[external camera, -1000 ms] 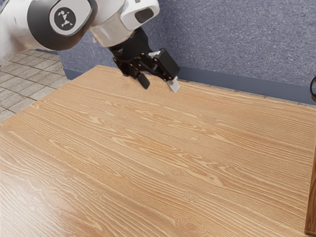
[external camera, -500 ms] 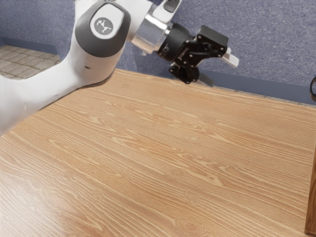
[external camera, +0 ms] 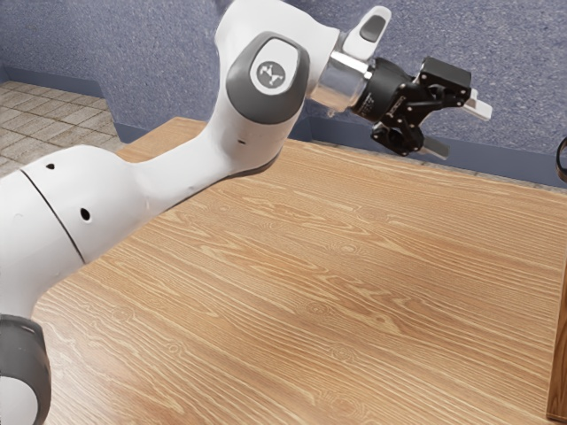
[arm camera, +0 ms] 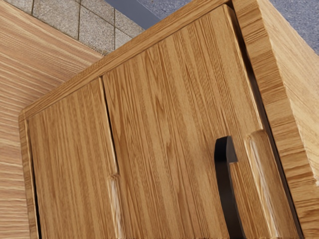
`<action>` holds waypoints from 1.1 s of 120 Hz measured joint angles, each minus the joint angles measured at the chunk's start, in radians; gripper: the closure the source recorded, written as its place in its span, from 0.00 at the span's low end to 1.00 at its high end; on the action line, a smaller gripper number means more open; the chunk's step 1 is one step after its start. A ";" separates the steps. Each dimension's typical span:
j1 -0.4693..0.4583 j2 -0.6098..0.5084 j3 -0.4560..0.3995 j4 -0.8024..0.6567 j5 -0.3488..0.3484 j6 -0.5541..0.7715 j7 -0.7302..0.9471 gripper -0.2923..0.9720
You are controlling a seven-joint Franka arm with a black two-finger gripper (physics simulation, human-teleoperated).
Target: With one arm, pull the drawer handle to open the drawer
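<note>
The arm (external camera: 266,75) has swung a long way in 1 second. The gripper (external camera: 458,128) was low over the far edge of the table (external camera: 310,292) and pointing downward. It now hangs higher and further toward the exterior view's right, aimed sideways at that side, a little beyond where it was 0.5 seconds ago. Its 2 fingers (external camera: 479,107) stand spread apart with nothing between them. The arm's big white elbow link has come into the foreground at the exterior view's left.

Well ahead of the gripper, a strip of the wooden cabinet (external camera: 558,354) shows at the exterior view's right edge. In the wrist view the cabinet faces the hand: 2 panels (arm camera: 75,164) side by side with a thin seam between them. The black handle (arm camera: 225,191) curves up the panel nearer the cabinet's corner, untouched.
</note>
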 joint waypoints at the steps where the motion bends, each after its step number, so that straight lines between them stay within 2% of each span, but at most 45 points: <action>1: -0.002 0.001 0.000 0.003 0.000 0.000 0.000 0.23; 32: -0.064 0.046 0.000 0.041 -0.005 0.015 0.007 0.23; 51: -0.079 0.108 -0.003 0.088 -0.034 0.032 0.009 0.23; 70: -0.090 0.122 -0.004 0.085 -0.084 0.043 0.009 0.23; 98: -0.090 0.124 0.031 0.095 -0.111 -0.069 0.008 0.23; 132: -0.091 0.194 0.043 0.215 -0.118 -0.155 0.005 0.23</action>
